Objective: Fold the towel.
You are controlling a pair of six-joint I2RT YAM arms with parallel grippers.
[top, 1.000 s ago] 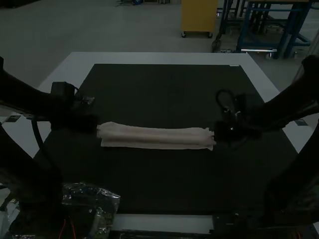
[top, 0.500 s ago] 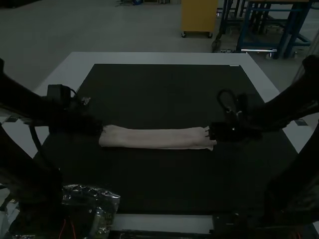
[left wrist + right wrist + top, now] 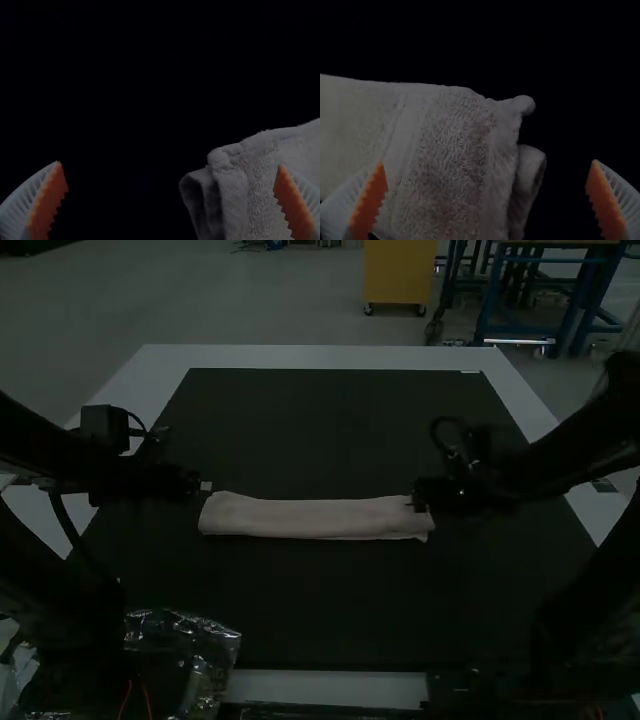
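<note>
The light towel [image 3: 315,518] lies folded into a long narrow strip across the dark mat. At its left end is my left gripper [image 3: 205,486]; at its right end, over the edge, is my right gripper [image 3: 416,502]. In the left wrist view my left gripper [image 3: 170,200] stands open, one finger above the end of the towel [image 3: 260,185] with its layered folds. My right gripper [image 3: 487,200] is also open in the right wrist view, its fingers apart on either side of the end of the towel [image 3: 450,160].
A dark mat [image 3: 330,440] covers most of the white table [image 3: 320,358]. Crumpled clear plastic [image 3: 180,635] lies at the near left, beside the left arm's base.
Both grippers have opened and let go of the towel ends. The left has drawn back a little to the left, while the right has stayed nearly in place over the towel's end.
</note>
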